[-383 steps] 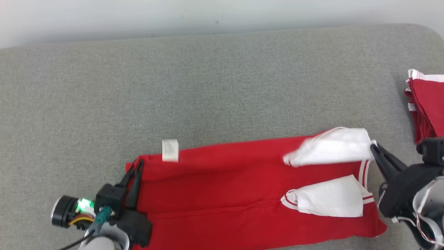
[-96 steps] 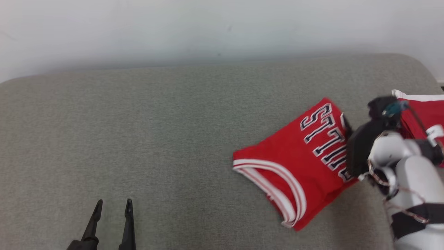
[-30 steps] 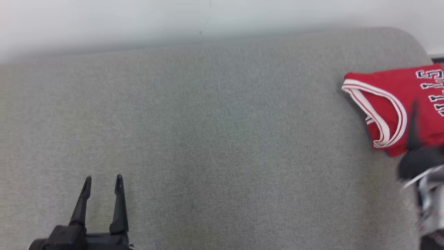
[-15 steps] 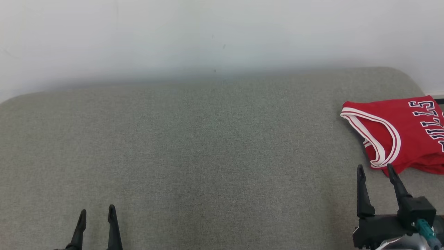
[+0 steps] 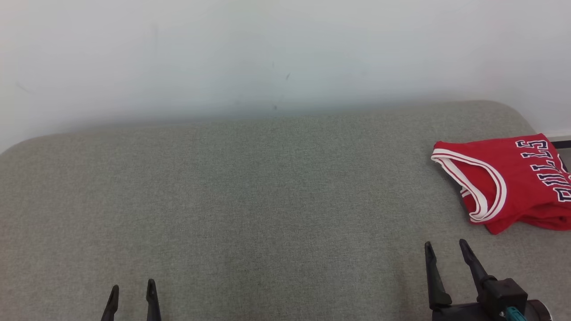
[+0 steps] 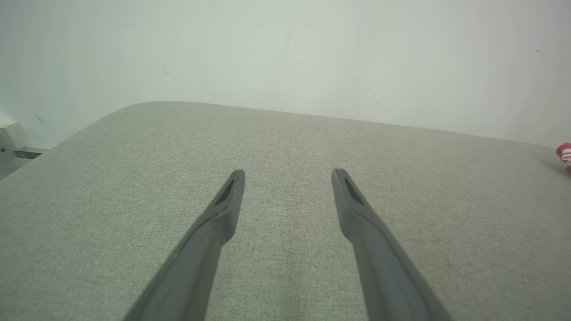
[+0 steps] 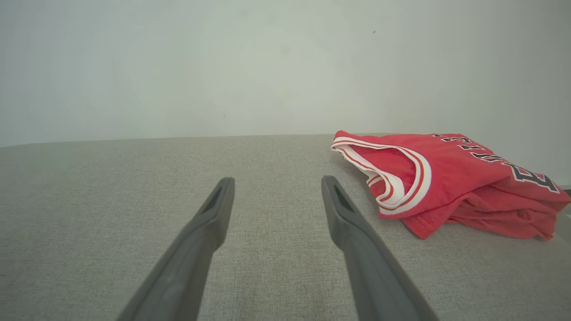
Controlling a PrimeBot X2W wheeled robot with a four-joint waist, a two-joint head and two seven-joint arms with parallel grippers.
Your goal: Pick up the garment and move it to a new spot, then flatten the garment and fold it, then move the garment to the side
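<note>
The garment (image 5: 513, 178) is a red jersey with white-striped trim and dark lettering. It lies folded at the far right of the grey cushion (image 5: 267, 200), and its bulk shows in the right wrist view (image 7: 450, 178). A sliver of red garment (image 6: 564, 154) peeks in at the right edge of the left wrist view. My right gripper (image 5: 446, 247) stands open and empty near the front right, short of the jersey and apart from it. At the front left my left gripper (image 5: 133, 290) is open too, holding nothing. Both pairs of fingers hover over bare fabric (image 6: 287, 174) (image 7: 276, 180).
A pale wall (image 5: 267, 53) rises behind the cushion. The cushion's rounded right corner (image 5: 519, 113) lies just behind the jersey. A white fitting (image 6: 11, 138) sits by the wall past the cushion's left edge.
The camera has tilted up over the last second, so everything sits lower. My right gripper has drawn back from the jersey to the front right, leaving the garment lying free.
</note>
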